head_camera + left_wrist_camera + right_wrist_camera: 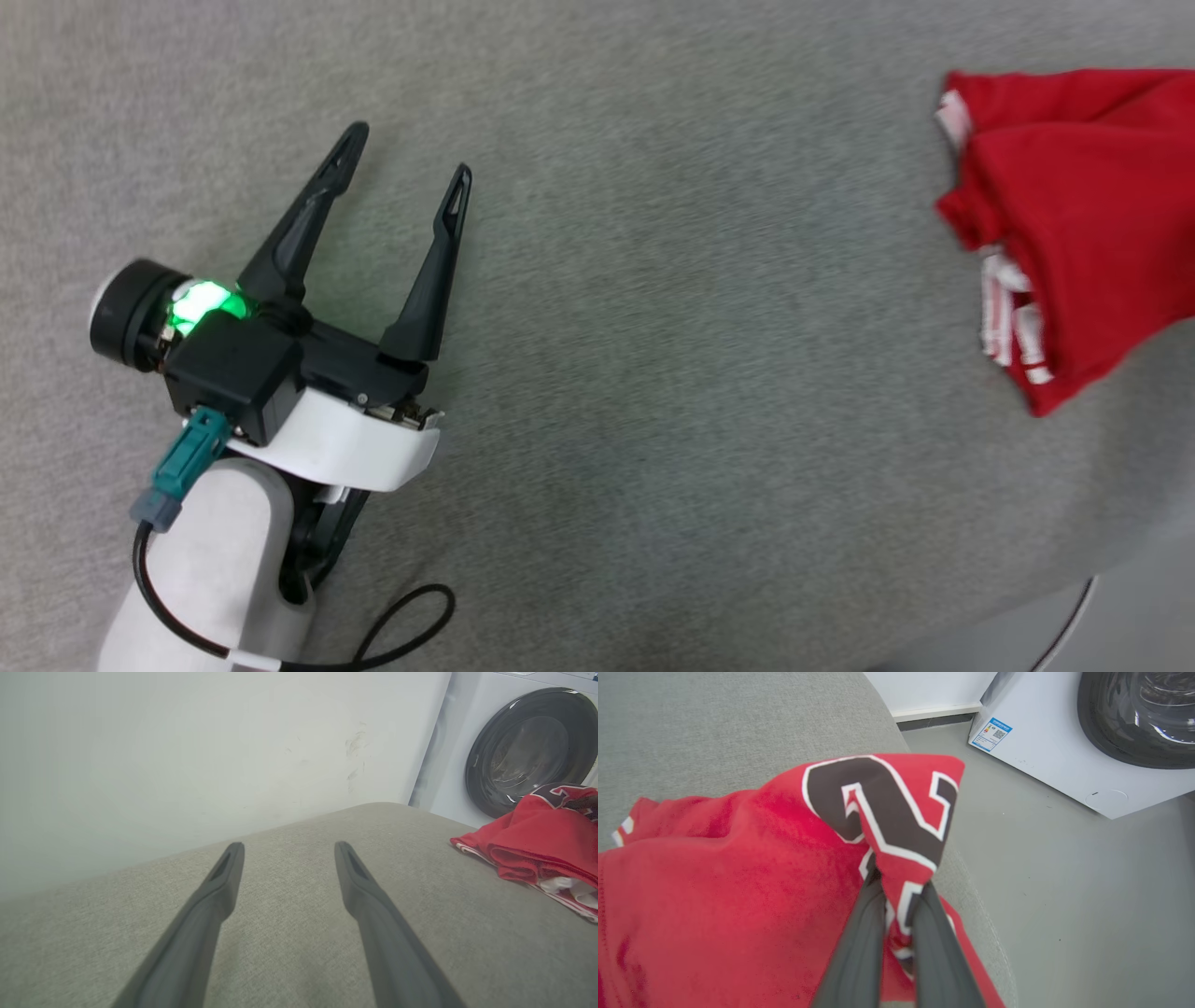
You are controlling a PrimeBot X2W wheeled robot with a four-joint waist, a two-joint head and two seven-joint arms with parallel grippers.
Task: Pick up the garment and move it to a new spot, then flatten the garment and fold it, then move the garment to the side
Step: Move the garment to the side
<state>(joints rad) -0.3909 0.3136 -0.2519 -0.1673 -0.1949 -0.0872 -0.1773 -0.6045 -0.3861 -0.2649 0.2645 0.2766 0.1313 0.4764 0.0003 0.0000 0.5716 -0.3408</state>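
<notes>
Grey cushion (653,280); left gripper (409,152) wide open; right gripper (900,882) clamped on garment (714,882).

A home laundry corner: a white front-loading washing machine (528,751) stands beyond and right of the jaws of the left gripper (287,848), beside a plain white wall (187,765).

Head camera steeply down on grey surface (653,373); wrist cameras low, close; garment (1083,215) common to all.

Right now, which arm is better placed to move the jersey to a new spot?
Right. The right claw is shut on the garment; the left claw hangs open, apart from it.
</notes>
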